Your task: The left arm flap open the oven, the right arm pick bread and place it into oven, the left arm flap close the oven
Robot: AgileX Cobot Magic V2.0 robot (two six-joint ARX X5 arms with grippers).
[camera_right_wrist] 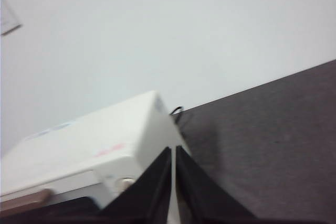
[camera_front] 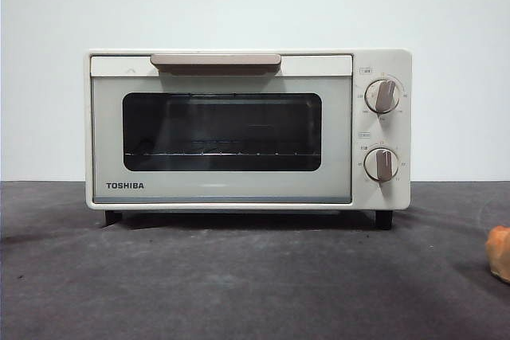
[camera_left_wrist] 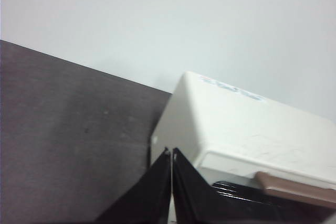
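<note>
Against a plain white wall, on the dark grey counter [camera_front: 239, 276], the closed cream-white TOSHIBA oven [camera_front: 247, 129] looks rigid and heavy, best hooked at its beige bar handle [camera_front: 215, 61], the soft orange bread [camera_front: 500, 252] lying right, while left claw [camera_left_wrist: 171, 153] and right claw [camera_right_wrist: 173, 150] hover clenched, empty.

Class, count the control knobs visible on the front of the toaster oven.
2. Both sit on the oven's right-hand panel: the upper knob above the lower knob. None appear hidden.

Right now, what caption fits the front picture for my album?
Closed oven on a dark table, bread peeking in at the right edge.
</note>
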